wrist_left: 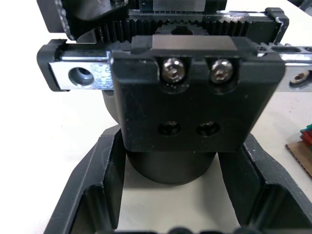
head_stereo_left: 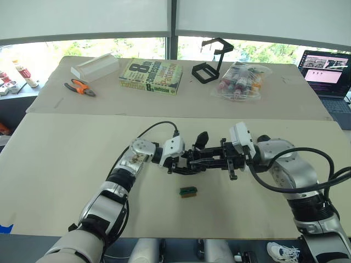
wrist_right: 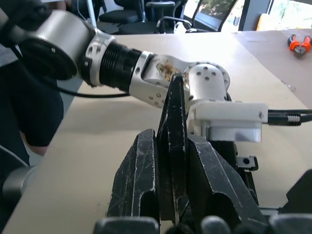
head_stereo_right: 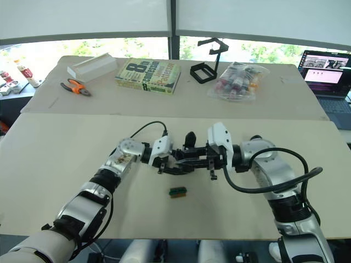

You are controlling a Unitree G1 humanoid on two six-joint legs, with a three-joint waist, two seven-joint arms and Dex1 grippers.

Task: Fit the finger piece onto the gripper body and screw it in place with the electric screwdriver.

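Above the table's middle, my left gripper (head_stereo_left: 184, 163) is shut on the gripper body (head_stereo_left: 193, 155), a black assembly with one pointed finger sticking up. In the left wrist view its stubby cylindrical base (wrist_left: 168, 168) sits between my fingers (wrist_left: 97, 190), under a black block with two silvery screws and a toothed rack. My right gripper (head_stereo_left: 224, 159) faces it from the right, shut on the finger piece (wrist_right: 175, 112), a thin black tapered part whose point reaches toward the body. The two grippers almost meet. The electric screwdriver is out of view.
A small green-and-brown block (head_stereo_left: 188, 191) lies on the table just in front of the grippers. On the far table are orange pliers (head_stereo_left: 79, 87), a white box (head_stereo_left: 94, 67), a book (head_stereo_left: 151, 75), a black wire-frame stand (head_stereo_left: 211, 63) and a bag of small items (head_stereo_left: 239, 81). A laptop (head_stereo_left: 328, 74) sits far right.
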